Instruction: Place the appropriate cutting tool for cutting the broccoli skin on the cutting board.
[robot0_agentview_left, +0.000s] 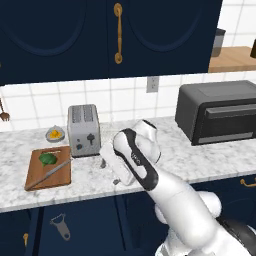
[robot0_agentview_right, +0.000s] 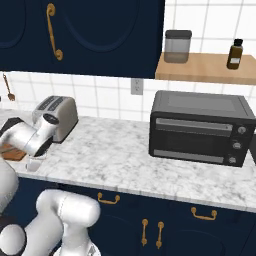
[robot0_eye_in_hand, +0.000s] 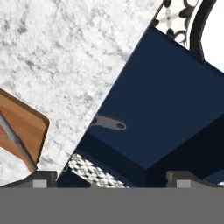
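Marble counter (robot0_agentview_left: 210, 155) in the left base view carries the cutting board (robot0_agentview_left: 35, 172) with the broccoli (robot0_agentview_left: 48, 159) and knife (robot0_agentview_left: 49, 174) on it, while the hand view shows the gripper (robot0_eye_in_hand: 107, 177) spread wide, empty, tips mostly cut off.

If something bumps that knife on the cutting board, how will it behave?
The knife looks slim and rigid, so it would likely slide or pivot flat rather than roll. It lies diagonally on the cutting board, handle near the lower-left corner, so a nudge might push it off. The broccoli might block it.
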